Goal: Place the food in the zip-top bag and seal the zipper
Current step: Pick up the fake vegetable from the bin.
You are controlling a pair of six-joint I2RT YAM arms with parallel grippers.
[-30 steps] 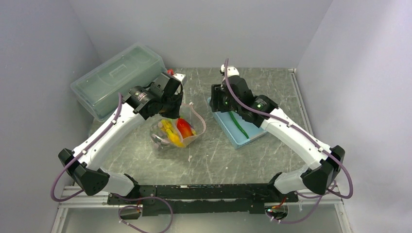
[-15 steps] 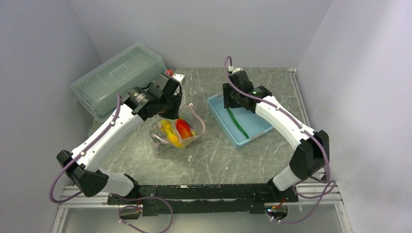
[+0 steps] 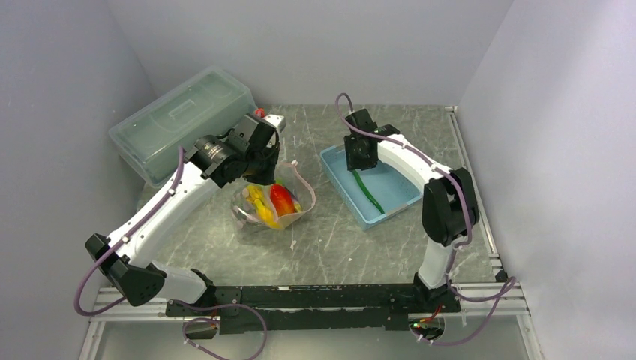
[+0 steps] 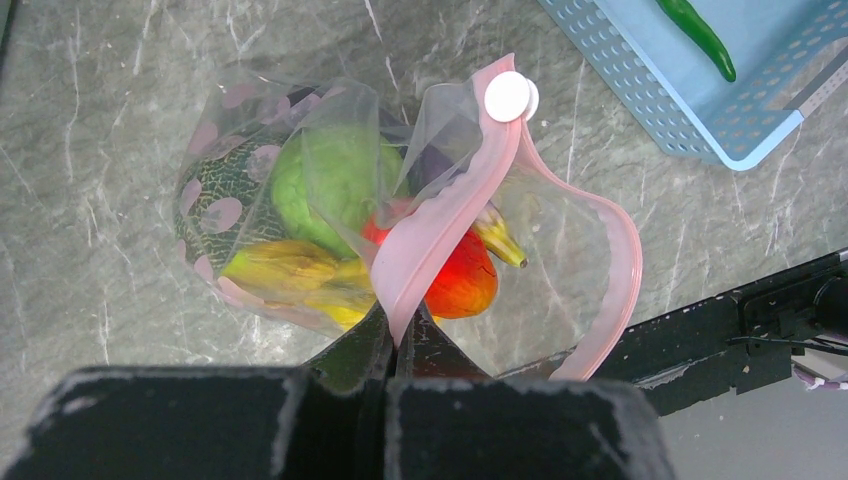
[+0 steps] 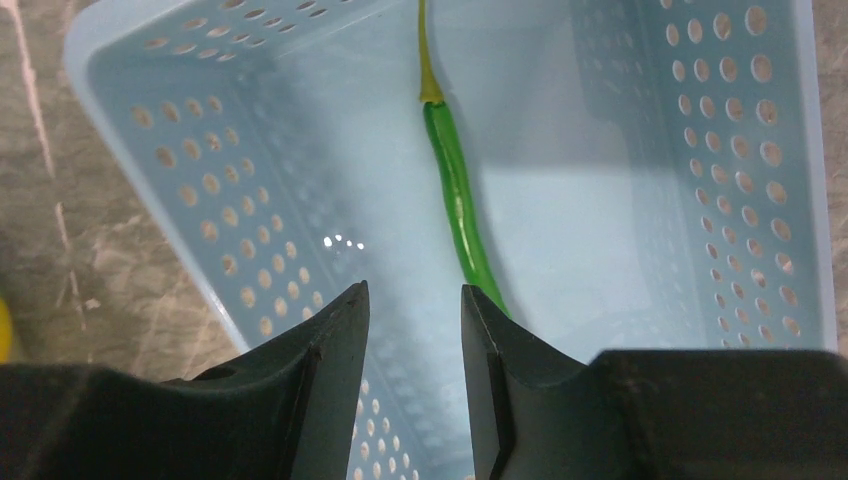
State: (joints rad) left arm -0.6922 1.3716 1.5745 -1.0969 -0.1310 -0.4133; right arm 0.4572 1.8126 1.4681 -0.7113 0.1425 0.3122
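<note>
At the far left of the tabletop (image 3: 337, 240) I see the lidded box (image 3: 180, 124), with nothing touching it. Just right of it, my left tool (image 4: 395, 335) is pressed together on the zipper (image 4: 440, 230), pinching the pink strip near its middle and holding that edge up. The bag (image 4: 225, 215) hangs from the strip and slumps on the tabletop, its mouth gaping toward the right. The white slider (image 4: 508, 96) sits at the far end of the strip. Food is inside the bag: a green lump (image 4: 335, 185) at the back, a banana (image 4: 290, 275) low on the left, a red piece (image 4: 465, 280) beside it.

Further right stands the basket (image 5: 200, 170), well apart from the bag. A green pepper (image 5: 455, 195) lies along its floor. My right tool (image 5: 415, 300) hovers over the basket's far end, its jaws partly spread with nothing between them. The pepper runs just beside the right-hand finger, and I can't tell whether they touch.
</note>
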